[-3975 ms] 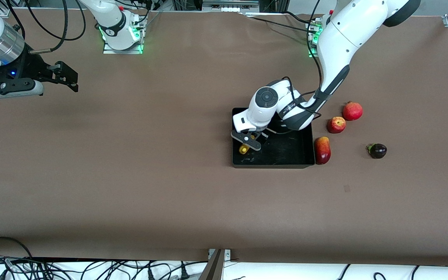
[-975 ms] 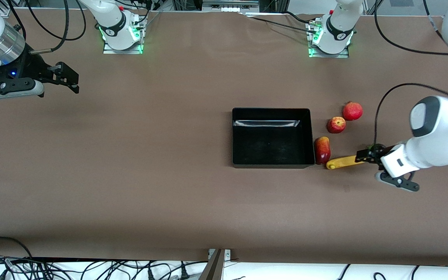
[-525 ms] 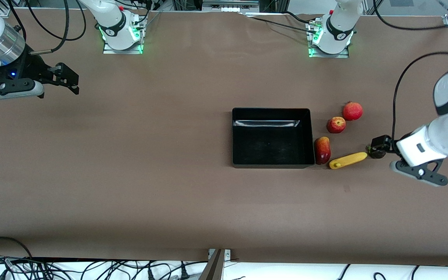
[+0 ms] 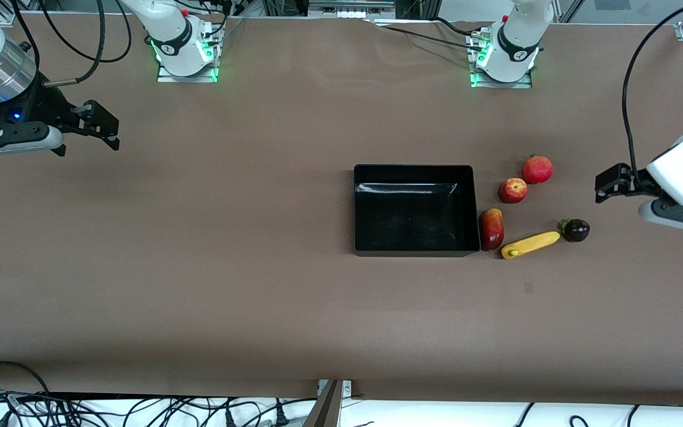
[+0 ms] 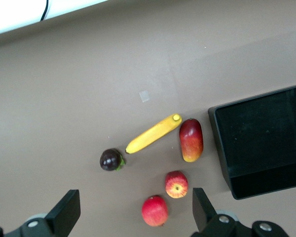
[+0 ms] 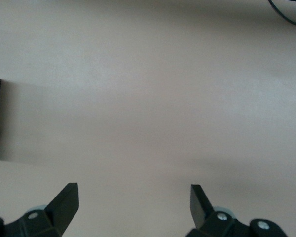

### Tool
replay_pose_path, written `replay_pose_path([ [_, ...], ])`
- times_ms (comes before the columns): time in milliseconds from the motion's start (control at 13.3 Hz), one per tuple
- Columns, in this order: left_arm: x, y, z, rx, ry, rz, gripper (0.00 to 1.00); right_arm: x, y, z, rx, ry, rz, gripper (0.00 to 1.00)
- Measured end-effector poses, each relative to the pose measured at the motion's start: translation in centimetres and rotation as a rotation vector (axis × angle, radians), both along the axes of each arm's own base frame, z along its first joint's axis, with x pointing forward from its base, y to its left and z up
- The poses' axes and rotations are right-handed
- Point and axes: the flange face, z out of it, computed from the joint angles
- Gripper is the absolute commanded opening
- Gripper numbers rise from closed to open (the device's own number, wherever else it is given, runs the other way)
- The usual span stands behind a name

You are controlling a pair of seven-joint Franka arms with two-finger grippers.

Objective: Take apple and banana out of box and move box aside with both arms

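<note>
**Fruits lie loose beside the empty tray, both grippers up and apart**

The tray [image 4: 414, 210] is the landmark: a shallow, glossy black rectangle with raised walls, sitting on the brown desk [image 4: 246, 267] with nothing in it; a pale glint runs along its inner wall on the side toward the arms' bases.

All the fruit lies off the tray's end toward the left arm. A dark-red oblong mango [image 4: 491, 229] touches or nearly touches that end wall. The banana [image 4: 530, 244], long, slim and plain yellow, lies flat on the desk just past the mango, slanted, its stubby end close to the mango and its other end close to a small dark purple fruit [image 4: 576, 230]. The apple [image 4: 512, 190], small, round, red with yellow streaks, sits farther from the front camera than the mango, near the tray's corner, with a plain red pomegranate [image 4: 537, 169] just beside it.

The left gripper [image 4: 617, 185] hangs over bare desk, well out from the tray past the purple fruit, its fingers [image 5: 65, 212] spread wide and holding nothing.

The right gripper [image 4: 97, 123] waits over the desk well away from the tray toward the right arm's end, its fingers [image 6: 64, 201] likewise parted and empty.
</note>
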Motion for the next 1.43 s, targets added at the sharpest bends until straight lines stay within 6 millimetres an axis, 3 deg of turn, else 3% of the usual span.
replay_pose_path([
  [300, -2.4, -0.8, -0.4, -0.006, -0.001, 0.069, 1.0, 0.0, 0.0, 0.6, 0.002, -0.012, 0.0, 1.0],
  [600, -4.9, -0.4, -1.8, 0.003, -0.049, 0.079, 1.0, 0.0, 0.0, 1.1, 0.003, -0.022, 0.0, 1.0],
  [975, -5.4, -0.3, -2.8, 0.004, -0.036, 0.079, 1.0, -0.1, 0.3, 1.1, 0.019, -0.017, 0.003, 1.0],
  [1125, -5.4, -0.6, -2.8, 0.004, -0.037, 0.075, 1.0, -0.3, 2.2, 0.5, 0.052, 0.006, 0.04, 1.0],
  [1200, -5.4, -0.7, -2.8, 0.004, -0.038, 0.073, 1.0, -0.5, 4.4, -0.8, 0.054, 0.045, 0.08, 1.0],
  [1425, -5.4, -1.1, -2.7, 0.004, -0.039, 0.067, 1.0, -0.3, 11.3, -8.8, 0.038, 0.219, 0.193, 1.0],
])
